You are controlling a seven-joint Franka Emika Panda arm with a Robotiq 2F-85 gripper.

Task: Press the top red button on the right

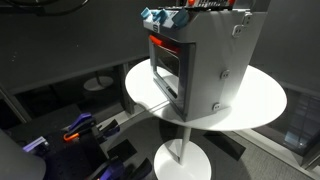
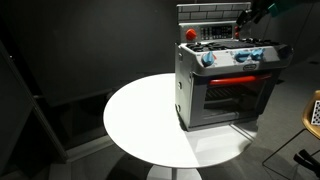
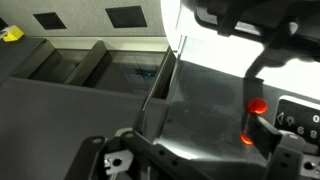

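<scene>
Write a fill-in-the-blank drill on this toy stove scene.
1. The toy stove stands on a round ___ table.
2. The knobs along its front are ___.
3. In the wrist view, ___ red buttons glow on the panel.
4. The door handle is ___.
Missing words: white; blue; two; red.

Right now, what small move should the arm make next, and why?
Probably ease the gripper toward the upper red button. The wrist view shows it above a lower red button, neither touched, and in an exterior view the gripper hangs above the back corner of the toy stove, so the press looks not yet made.
</scene>
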